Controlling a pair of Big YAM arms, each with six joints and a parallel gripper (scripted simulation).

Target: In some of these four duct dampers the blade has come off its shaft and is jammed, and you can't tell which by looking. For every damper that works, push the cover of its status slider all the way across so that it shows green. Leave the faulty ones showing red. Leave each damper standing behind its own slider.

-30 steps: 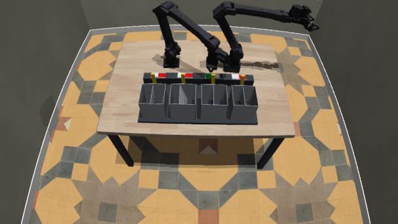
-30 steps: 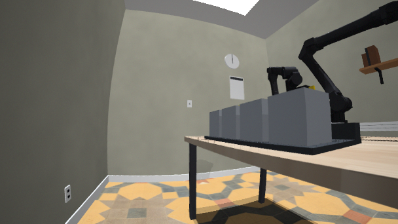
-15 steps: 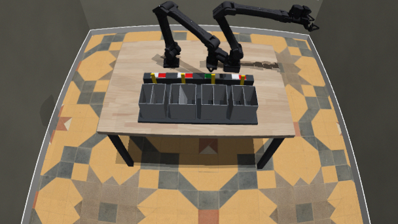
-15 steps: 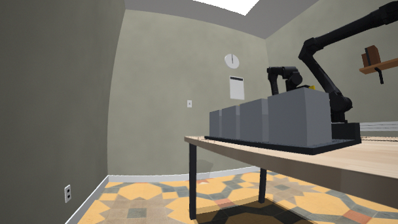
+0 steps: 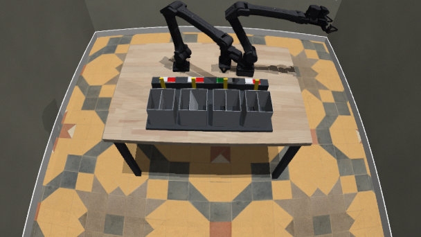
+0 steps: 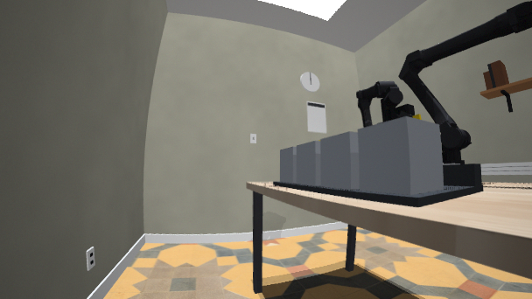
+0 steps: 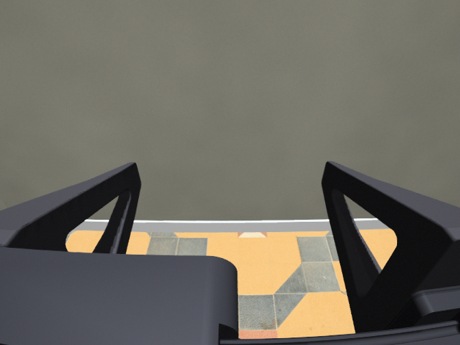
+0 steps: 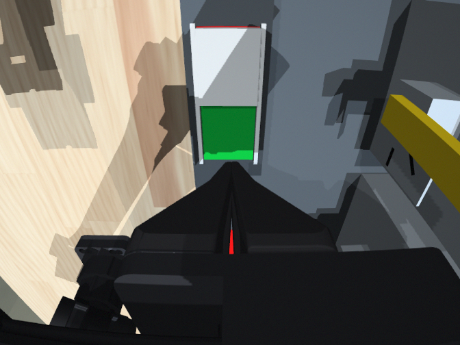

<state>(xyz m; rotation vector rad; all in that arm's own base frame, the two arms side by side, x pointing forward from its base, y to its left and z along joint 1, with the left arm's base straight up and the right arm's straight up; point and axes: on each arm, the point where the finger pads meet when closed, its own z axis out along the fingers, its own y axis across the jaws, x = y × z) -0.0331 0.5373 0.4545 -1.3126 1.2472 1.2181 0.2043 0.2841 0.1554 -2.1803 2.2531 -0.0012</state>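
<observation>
Right wrist view, and the right claw [image 5: 224, 70] [image 8: 231, 172] has its fingers together, nothing between them, hanging just off the near end of a status slider. Straight ahead of the tips, the green window [image 5: 220, 80] [image 8: 228, 129] shows, and beyond it sits the white cover [image 8: 226, 66], with a thin red line along its far edge. That sliver deserves a look: it may mean the cover wants a touch more travel, though I can't be sure.

If a last nudge is wanted, the closed tips should drop low behind the cover's near edge, centered between the white rails [image 8: 259, 126], and push directly ahead, slow and level. Too high and they'd skate over the top; off line and they'd rub a rail. Otherwise, a clean lift comes first, then the sideways travel.

Off to the claw's right stands the yellow lever [image 5: 225, 84] [image 8: 419, 129] of the matching damper [image 5: 226, 119] [image 6: 334, 163], upright behind its slider; give it room on the way out. The other three sliders show red, and each should stay red unless its damper proves to work. Meanwhile the left claw [image 5: 332, 29] [image 7: 231, 172] waits well apart, fingers spread wide, out past the table [image 5: 118, 121] [image 6: 503, 197].
</observation>
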